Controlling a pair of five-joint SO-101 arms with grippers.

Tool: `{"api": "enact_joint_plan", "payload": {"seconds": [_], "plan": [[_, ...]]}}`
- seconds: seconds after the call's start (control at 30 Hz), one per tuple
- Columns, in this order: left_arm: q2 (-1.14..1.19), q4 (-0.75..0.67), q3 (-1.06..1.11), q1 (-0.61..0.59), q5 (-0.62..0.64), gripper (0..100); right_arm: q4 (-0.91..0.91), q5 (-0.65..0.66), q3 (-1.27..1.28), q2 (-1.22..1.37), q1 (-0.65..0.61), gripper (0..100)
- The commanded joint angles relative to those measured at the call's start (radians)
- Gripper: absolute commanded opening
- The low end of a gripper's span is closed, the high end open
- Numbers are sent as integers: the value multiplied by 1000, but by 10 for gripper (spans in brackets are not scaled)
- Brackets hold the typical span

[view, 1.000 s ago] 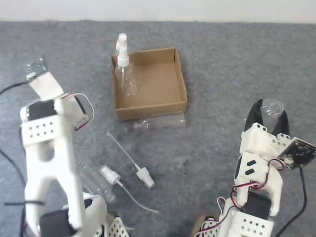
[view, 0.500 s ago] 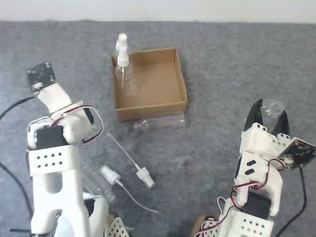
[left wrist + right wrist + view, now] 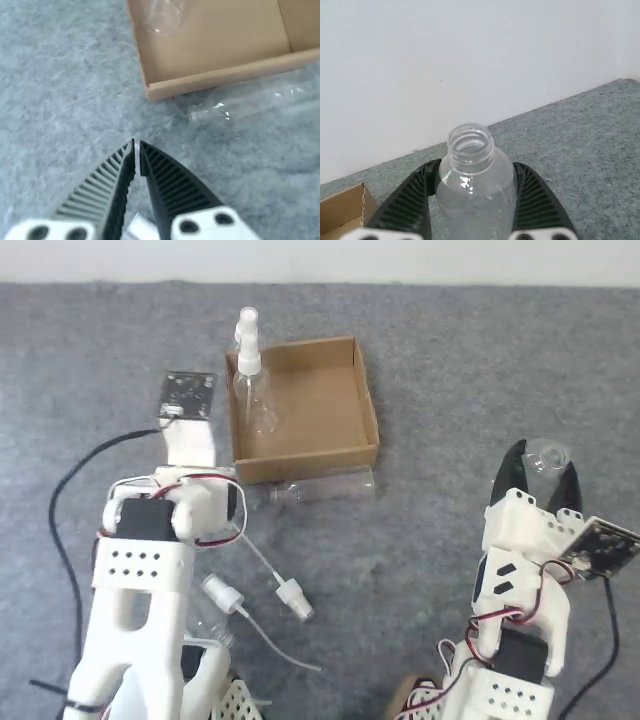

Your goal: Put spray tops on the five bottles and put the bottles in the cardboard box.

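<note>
uncapped bottle (image 3: 470,190) sits clamped upright in right pincer (image 3: 472,171); left pincer (image 3: 136,148), tips together, hovers near lying bottle (image 3: 250,107) beside cardboard box (image 3: 215,77).

one cardboard box (image 3: 305,462).

five clear plastic bottles can be counted: two capped bottles (image 3: 255,395), one open bottle lying on its side (image 3: 325,486), one open held bottle (image 3: 470,165) between the fingers of the right gripper (image 3: 541,456), and one half-hidden bottle (image 3: 208,625) showing beside the left arm (image 3: 140,570).

four spray tops: two fitted spray tops (image 3: 246,335) on the capped bottles, and two loose ones, each with a long thin dip tube, the nearer loose spray top (image 3: 223,593) and the farther loose spray top (image 3: 293,598).

two white robot arms, the left arm and the right arm (image 3: 520,570), and two black-fingered grippers, counting the left gripper (image 3: 136,145).
</note>
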Motion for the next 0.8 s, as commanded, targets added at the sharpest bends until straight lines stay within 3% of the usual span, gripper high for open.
{"api": "enact_joint_plan", "payload": {"seconds": [0.0, 0.4, 0.63, 0.77], "plan": [[-37, 25, -12, 46, -31, 12, -24, 2, -26, -21, -10, 13], [-37, 35, -10, 57, -37, 11, -24, 2, -26, -21, -10, 13], [-37, 55, -18, 207, -89, 11, -22, 2, -26, -21, -10, 14], [-37, 51, -16, 230, -264, 12, -21, 2, -26, -21, -10, 14]]}}
